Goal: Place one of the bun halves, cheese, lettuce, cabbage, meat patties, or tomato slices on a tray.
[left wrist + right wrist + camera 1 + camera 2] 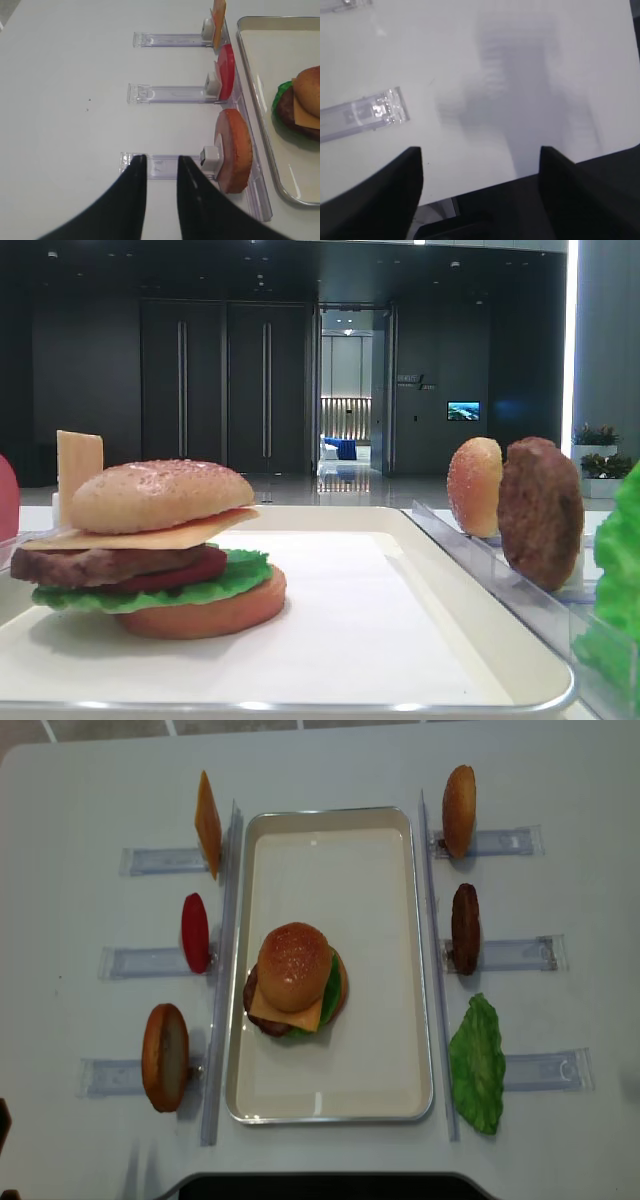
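Note:
A stacked burger stands left of centre on the cream tray. A sesame top bun crowns it, over a cheese slice, a brown patty, a tomato slice, green lettuce and a bun base. My right gripper is open and empty over bare table near its front edge, away from the tray. My left gripper hovers left of the tray with a narrow gap between its fingers and nothing in it. It points at the rack holding an orange bun.
Clear plastic racks flank the tray. On the left stand a cheese slice, a tomato slice and a bun half. On the right are a bun half, a patty and a lettuce leaf. One rack end lies left of my right gripper.

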Motion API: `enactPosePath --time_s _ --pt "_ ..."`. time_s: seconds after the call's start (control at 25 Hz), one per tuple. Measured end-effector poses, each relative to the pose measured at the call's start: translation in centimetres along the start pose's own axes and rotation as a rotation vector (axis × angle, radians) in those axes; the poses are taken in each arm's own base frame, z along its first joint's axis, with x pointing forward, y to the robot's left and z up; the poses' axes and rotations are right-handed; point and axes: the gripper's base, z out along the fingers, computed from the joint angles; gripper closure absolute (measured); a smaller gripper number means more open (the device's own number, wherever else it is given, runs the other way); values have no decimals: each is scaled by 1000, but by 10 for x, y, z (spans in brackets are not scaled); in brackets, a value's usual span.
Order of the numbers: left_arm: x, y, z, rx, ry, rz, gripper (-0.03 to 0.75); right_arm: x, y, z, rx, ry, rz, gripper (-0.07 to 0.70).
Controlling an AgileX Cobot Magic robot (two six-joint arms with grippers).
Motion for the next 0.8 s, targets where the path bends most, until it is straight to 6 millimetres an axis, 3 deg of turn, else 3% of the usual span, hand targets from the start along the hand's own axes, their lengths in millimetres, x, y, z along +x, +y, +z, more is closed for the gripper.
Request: enactPosePath --time_s 0.12,0.32,0.8 --pt "0 0 0 0 0 0 557 35 0 -5 -17 -133 9 165" --pt "0 0 0 0 0 0 557 72 -1 -4 -31 -296 10 165" --pt "0 0 0 0 0 0 557 132 -2 -32 -59 -741 -23 167"
